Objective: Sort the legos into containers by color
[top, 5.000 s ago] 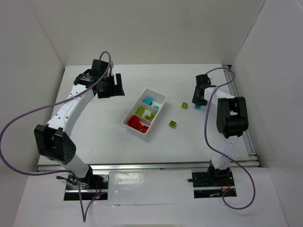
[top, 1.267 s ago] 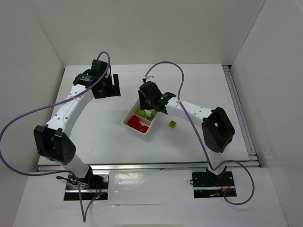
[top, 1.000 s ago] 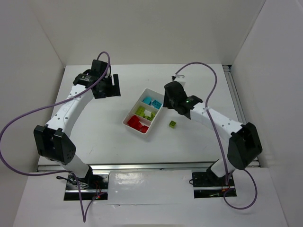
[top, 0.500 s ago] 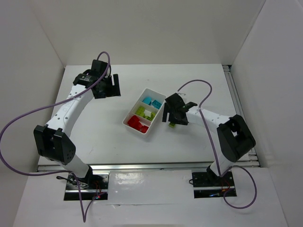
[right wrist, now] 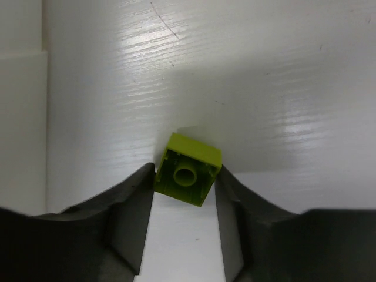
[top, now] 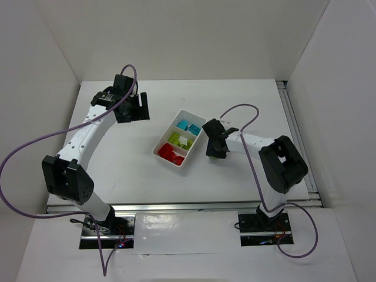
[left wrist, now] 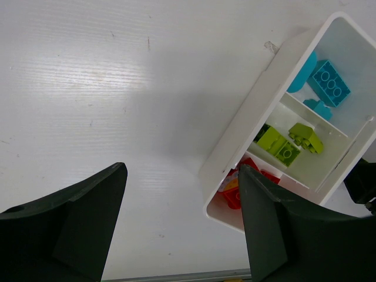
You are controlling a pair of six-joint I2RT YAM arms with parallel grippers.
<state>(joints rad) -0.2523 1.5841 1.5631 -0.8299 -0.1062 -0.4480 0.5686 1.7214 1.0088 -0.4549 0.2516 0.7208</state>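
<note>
Green lego [right wrist: 188,168] near the tray [left wrist: 244,129], hollow underside showing.
Right end effector [right wrist: 185,182] pinches its two sides; left end effector [left wrist: 182,176] hangs wide open over bench [left wrist: 117,88] beside the tray.

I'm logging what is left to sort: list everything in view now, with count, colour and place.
tray: one, white, three compartments, mid-table.
cyan bricks: about three, far compartment.
yellow-green bricks: at least two, middle compartment.
red bricks: several, partly hidden, near compartment.
loose brick: one, yellow-green, right of the tray, between the right gripper's fingers.
table: one, white.
cables: two, purple, one along each arm.
left gripper: one, black, open and empty, left of the tray.
right gripper: one, black, fingers closed on the loose brick.
</note>
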